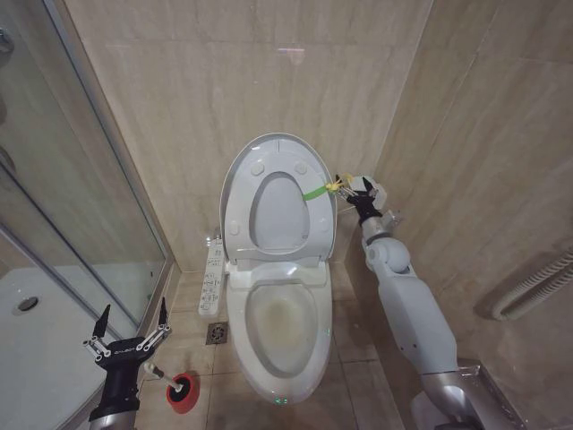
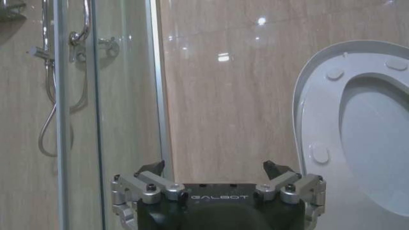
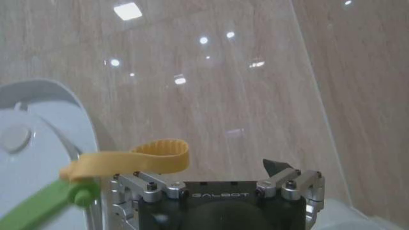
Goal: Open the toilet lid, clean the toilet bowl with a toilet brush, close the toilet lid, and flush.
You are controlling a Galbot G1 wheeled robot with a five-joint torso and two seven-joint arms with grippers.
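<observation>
White toilet lid upright — right claw spread beside its edge, left claw spread, low.

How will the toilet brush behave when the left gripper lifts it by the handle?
The toilet brush has a thin handle, so it is probably light and may flex. Its red cup holder looks small and could tip or lift along. The left gripper is open above it.

White-shelled right arm, black grippers with silver screwed knuckles (white "GALBOT" lettering).
</observation>
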